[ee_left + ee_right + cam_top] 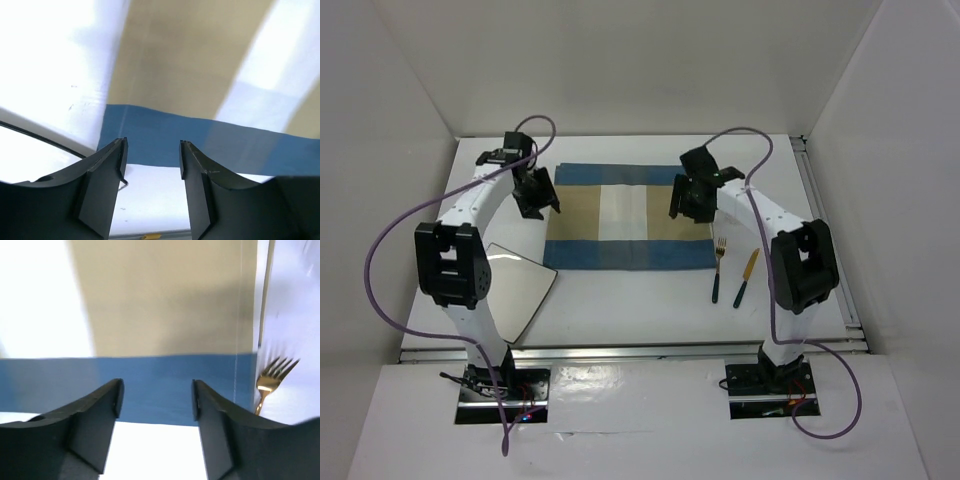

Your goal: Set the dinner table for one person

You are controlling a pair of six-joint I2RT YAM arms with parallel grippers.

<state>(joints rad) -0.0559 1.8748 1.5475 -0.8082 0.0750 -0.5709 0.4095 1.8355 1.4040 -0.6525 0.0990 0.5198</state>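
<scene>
The white dinner table (640, 300) carries a blue-and-tan placemat (625, 216) lying flat at its middle. A white square plate (517, 288) lies at the near left, partly under the left arm. A gold fork with a dark handle (719, 268) and a gold knife with a dark handle (747, 277) lie right of the mat. My left gripper (538, 205) hovers open over the mat's left edge (150, 140). My right gripper (688, 210) hovers open over the mat's right edge (165, 385). The fork's tines (274, 372) show in the right wrist view.
White walls enclose the table on three sides. A metal rail (630, 350) runs along the near edge and another along the right edge (830, 235). Purple cables loop from both arms.
</scene>
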